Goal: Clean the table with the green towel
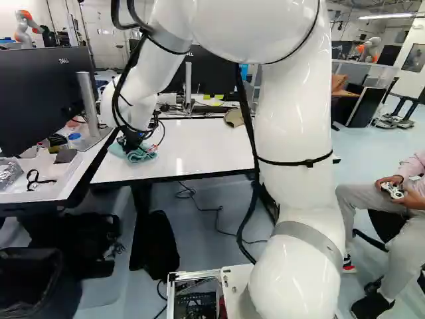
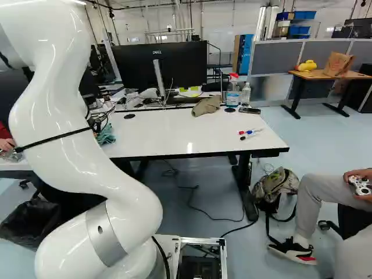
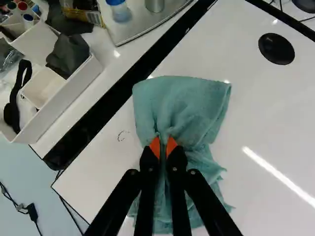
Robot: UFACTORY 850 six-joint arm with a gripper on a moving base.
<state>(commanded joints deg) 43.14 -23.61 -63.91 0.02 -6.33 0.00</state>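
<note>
At the left end of the white table (image 1: 192, 147) my gripper (image 1: 133, 145) points down onto the green towel (image 1: 141, 155). In the wrist view the gripper (image 3: 163, 147) is shut on a pinched fold of the towel (image 3: 184, 105), with the orange pads close together. The cloth fans out flat ahead of the fingers and lies crumpled beneath them. A small dark mark (image 3: 123, 135) shows on the tabletop beside the towel. In the right base view the arm partly hides the towel (image 2: 106, 135).
A neighbouring table with a white organizer tray (image 3: 64, 93) and a monitor (image 1: 46, 93) adjoins the table's left end. A cap (image 2: 207, 106), a spray bottle (image 2: 232, 92) and markers (image 2: 250, 132) stand or lie on the white table. Another robot (image 1: 26, 28) is far behind.
</note>
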